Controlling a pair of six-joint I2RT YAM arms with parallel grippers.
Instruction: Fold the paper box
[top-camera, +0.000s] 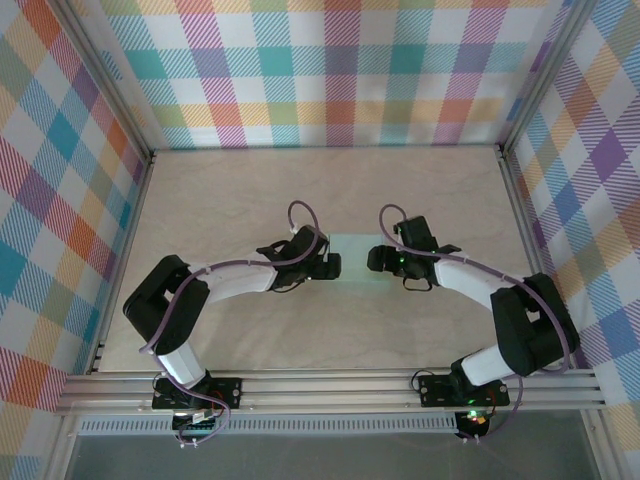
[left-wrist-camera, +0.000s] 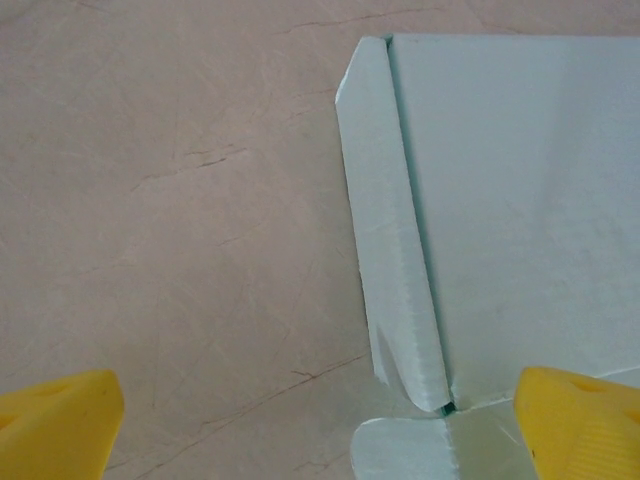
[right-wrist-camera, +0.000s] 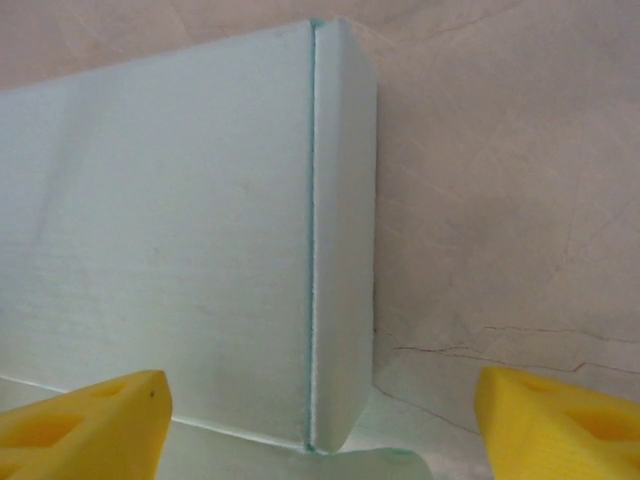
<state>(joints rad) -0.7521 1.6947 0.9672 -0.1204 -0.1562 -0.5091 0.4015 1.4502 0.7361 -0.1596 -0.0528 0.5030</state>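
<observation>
The paper box (top-camera: 355, 258) is a pale mint-blue die-cut sheet lying flat in the middle of the table, between both grippers. My left gripper (top-camera: 330, 266) hovers over its left edge, open; in the left wrist view its yellow fingers (left-wrist-camera: 60, 420) straddle the raised side flap (left-wrist-camera: 390, 230) and a rounded tab (left-wrist-camera: 410, 450). My right gripper (top-camera: 378, 259) hangs over the sheet's right edge, open; in the right wrist view the main panel (right-wrist-camera: 160, 240) and a folded side strip (right-wrist-camera: 345, 230) lie between its yellow fingertips (right-wrist-camera: 85, 425).
The pale marble-like tabletop (top-camera: 240, 200) is ringed by plaid walls (top-camera: 330, 70) and an aluminium frame rail (top-camera: 330, 385) along the near edge. Purple cables loop over both arms.
</observation>
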